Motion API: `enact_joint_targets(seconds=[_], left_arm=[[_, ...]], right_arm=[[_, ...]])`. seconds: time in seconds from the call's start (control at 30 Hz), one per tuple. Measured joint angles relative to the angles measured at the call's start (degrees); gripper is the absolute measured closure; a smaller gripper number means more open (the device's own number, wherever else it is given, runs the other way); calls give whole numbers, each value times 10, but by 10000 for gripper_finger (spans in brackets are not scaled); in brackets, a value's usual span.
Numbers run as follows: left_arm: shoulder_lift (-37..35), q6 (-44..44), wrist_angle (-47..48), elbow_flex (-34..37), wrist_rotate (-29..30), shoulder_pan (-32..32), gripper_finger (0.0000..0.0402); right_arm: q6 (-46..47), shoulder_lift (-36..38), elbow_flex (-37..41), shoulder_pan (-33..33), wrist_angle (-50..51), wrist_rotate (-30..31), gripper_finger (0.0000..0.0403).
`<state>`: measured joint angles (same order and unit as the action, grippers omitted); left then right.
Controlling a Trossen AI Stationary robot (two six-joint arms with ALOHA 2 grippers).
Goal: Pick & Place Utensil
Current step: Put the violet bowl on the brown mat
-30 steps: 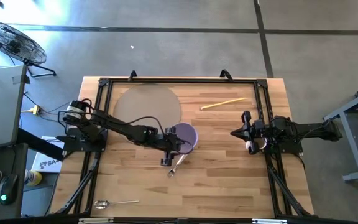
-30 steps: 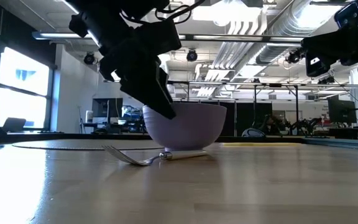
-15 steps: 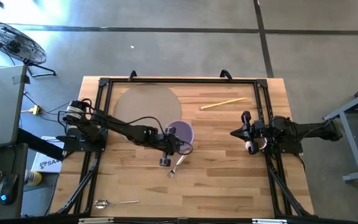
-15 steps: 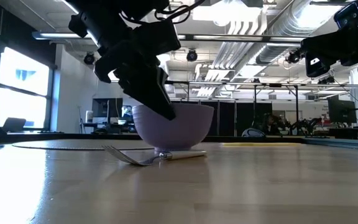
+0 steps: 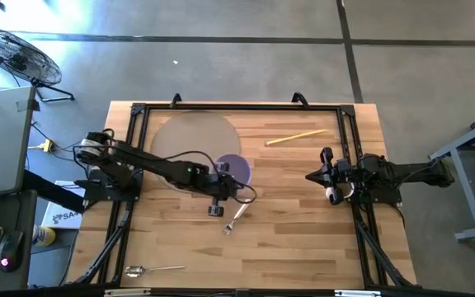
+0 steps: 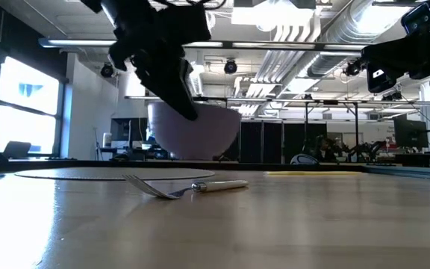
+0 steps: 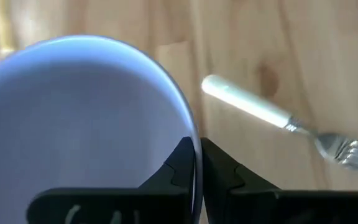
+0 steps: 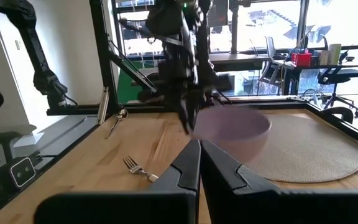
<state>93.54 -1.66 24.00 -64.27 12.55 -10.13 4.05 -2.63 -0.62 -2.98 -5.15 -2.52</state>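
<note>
A pale purple bowl point(image 5: 234, 166) hangs in my left gripper point(image 7: 196, 147), above the table between the round mat and the fork. The fork point(image 5: 236, 219) has a cream handle and lies flat on the wood just near of the bowl; it also shows in the low view point(image 6: 187, 187) and the left wrist view point(image 7: 272, 112). My right gripper point(image 5: 310, 176) waits shut near the table's right side, above the surface and touching nothing. My left gripper is shut on the bowl's rim point(image 7: 190, 127) at its near side, one finger inside the bowl and one outside. The fingers point(image 6: 179, 93) come from above, slanting down. The bowl point(image 6: 196, 134) is lifted clear of the table.
A round grey mat point(image 5: 195, 136) lies at the far left of the table. A pale wooden stick point(image 5: 297, 137) lies far right, a spoon point(image 5: 151, 269) near the near left edge. A black frame point(image 5: 237, 106) rings the work area.
My left gripper has closed on the bowl's rim, risen and drawn back toward the table's left and far side. The bowl, which stood on the table beside the fork's handle, now hangs clear above it. The fork has stayed in place.
</note>
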Motion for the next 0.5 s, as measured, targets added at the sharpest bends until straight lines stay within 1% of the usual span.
enact_joint_targets(seconds=[0.13, 0.23, 0.4, 0.5], left_arm=[[-69, 28, 104, -1, 54, 0, 397], [-130, 59, 164, 14, 93, 0, 395], [-241, 116, 160, 85, 151, 2, 394], [-283, 152, 156, 127, 167, 27, 393]], right_arm=[[0, -1, 0, 0, 2, 0, 398], [0, -3, 0, 0, 3, 0, 398], [0, -5, 0, 0, 2, 0, 398], [0, -4, 0, 0, 2, 0, 398]])
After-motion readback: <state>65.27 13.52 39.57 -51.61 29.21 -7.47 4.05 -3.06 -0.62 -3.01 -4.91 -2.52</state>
